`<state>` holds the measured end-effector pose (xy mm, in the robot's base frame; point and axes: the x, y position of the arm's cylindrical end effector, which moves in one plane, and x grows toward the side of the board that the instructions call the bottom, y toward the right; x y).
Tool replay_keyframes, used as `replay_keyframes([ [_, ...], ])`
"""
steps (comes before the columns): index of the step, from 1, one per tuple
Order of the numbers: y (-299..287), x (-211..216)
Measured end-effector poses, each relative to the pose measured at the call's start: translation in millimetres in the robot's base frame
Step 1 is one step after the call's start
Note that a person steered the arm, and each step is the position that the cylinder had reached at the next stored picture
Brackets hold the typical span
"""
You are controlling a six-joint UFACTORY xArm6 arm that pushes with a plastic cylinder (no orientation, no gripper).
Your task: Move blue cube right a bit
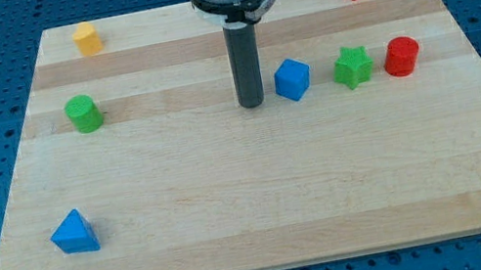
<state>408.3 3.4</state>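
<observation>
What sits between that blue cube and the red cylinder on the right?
The green star lies between the blue cube and red cylinder, seen in the camera view.

Matt pale wood board (260, 191); smooth, plastic-looking blue cube (291, 79).

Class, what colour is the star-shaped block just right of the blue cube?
Green: the green star, seen in the camera view.

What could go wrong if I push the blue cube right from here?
The green star sits close on the view's right of the blue cube, with the red cylinder just beyond; a long push would likely knock both along. My tip stands just on the cube's left and looks slightly lower in the view than its middle, so the cube may turn or slip toward the view's top.
</observation>
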Motion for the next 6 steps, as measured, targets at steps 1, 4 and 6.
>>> replay_keyframes([
  [1, 1, -14],
  [4, 24, -14],
  [6, 43, -14],
])
